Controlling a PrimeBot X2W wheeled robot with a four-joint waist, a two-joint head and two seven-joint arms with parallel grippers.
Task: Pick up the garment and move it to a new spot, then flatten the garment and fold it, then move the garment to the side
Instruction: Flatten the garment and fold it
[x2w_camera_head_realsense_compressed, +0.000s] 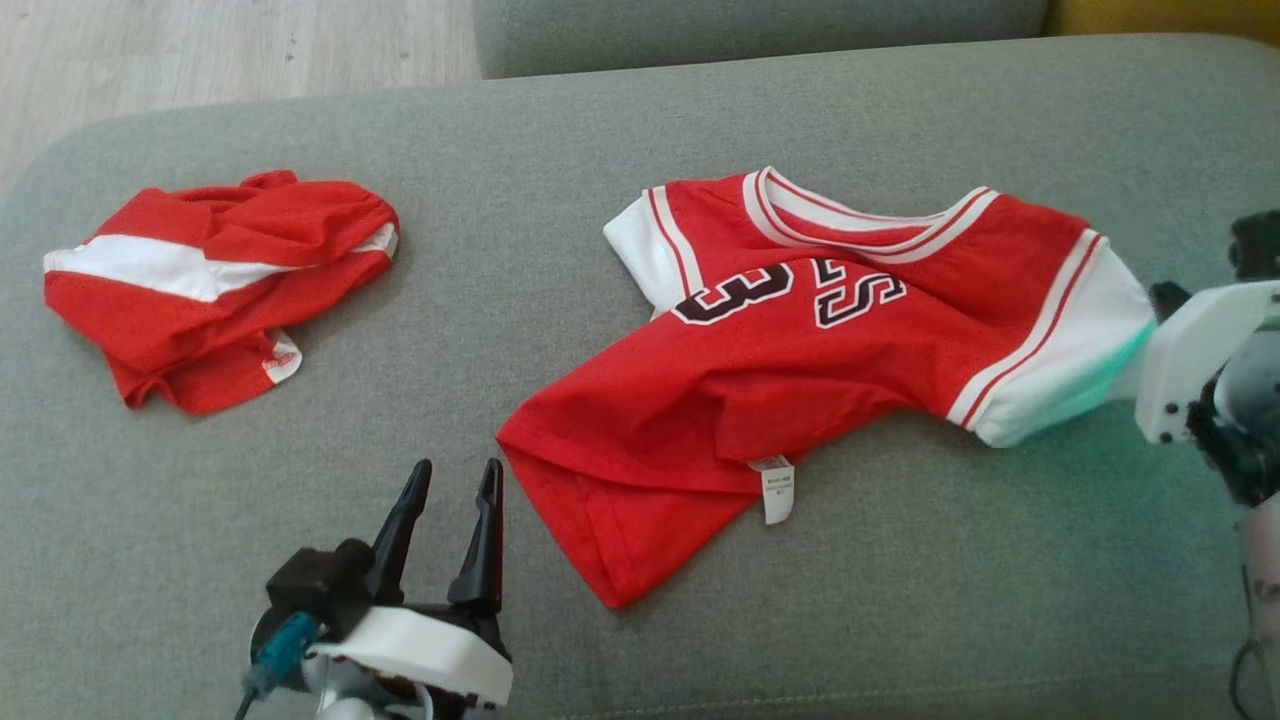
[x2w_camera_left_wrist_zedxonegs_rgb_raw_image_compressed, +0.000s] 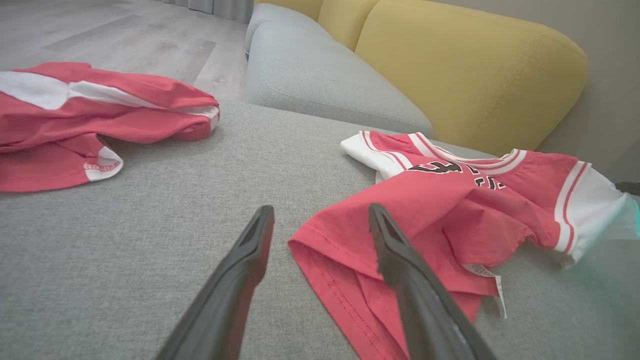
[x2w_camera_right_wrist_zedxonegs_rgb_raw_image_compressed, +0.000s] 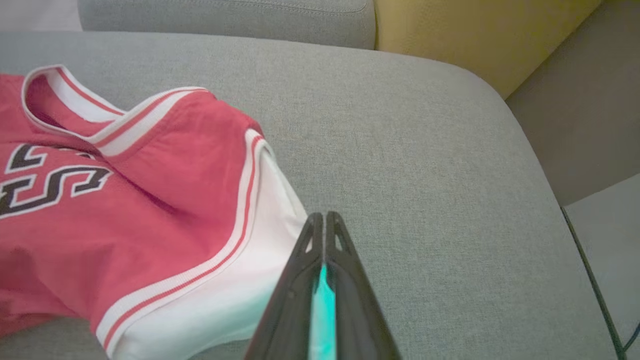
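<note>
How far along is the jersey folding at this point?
Done: the jersey lies on the cushion, roughly spread. In hand: open left end effector near its rumpled hem, shut right end effector beside the white sleeve. Left: flattening, folding, moving aside.

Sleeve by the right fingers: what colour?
White sleeve, with a thin red stripe along its seam. Right wrist view shows it best.

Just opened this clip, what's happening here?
The robot is working on a red jersey that lies rumpled on a grey cushion. Its left tool stands open beside the jersey's lower corner. Its right tool is shut at the edge of the white sleeve; whether it pinches cloth is unclear. A second red garment lies bunched further left.
</note>
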